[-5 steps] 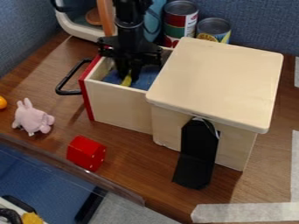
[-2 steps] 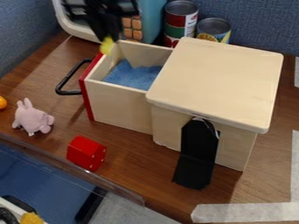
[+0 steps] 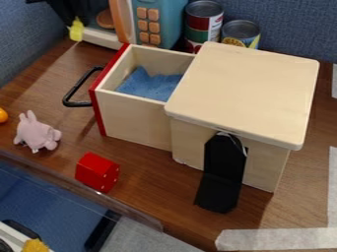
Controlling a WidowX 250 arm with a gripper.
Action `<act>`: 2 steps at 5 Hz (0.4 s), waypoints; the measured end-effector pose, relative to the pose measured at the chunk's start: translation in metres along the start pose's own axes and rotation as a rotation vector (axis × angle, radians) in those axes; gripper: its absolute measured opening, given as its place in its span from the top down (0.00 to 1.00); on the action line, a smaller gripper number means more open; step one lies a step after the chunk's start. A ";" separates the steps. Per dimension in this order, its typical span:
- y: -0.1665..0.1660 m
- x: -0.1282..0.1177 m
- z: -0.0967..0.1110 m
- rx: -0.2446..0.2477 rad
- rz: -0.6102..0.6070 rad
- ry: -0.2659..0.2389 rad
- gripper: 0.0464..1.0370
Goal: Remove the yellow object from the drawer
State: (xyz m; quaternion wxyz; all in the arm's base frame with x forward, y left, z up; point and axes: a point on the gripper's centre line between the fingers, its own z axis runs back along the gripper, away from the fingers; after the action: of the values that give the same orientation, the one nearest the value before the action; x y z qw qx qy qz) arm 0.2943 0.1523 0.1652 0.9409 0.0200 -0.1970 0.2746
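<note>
with the yellow object [image 3: 77, 31] pinched in the pincer [image 3: 74, 19], hanging near upright at its six o'clock and outside the drawer [image 3: 135, 118] toward eleven o'clock, likely needs only lowering end-first to the tabletop [image 3: 41, 83] before letting go.

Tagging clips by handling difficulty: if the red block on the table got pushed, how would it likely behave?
The red block would probably slide rather than roll, given its flat faces. Its straight edges suggest it is stiff and should hold its shape. Compact as it looks, a gentle nudge seems unlikely to tip it.
</note>
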 end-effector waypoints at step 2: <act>0.058 0.042 -0.074 0.138 0.307 0.059 0.89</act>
State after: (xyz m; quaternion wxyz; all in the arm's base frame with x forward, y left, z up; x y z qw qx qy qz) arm 0.3230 0.2334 0.1091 0.8897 0.0458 -0.1507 0.4284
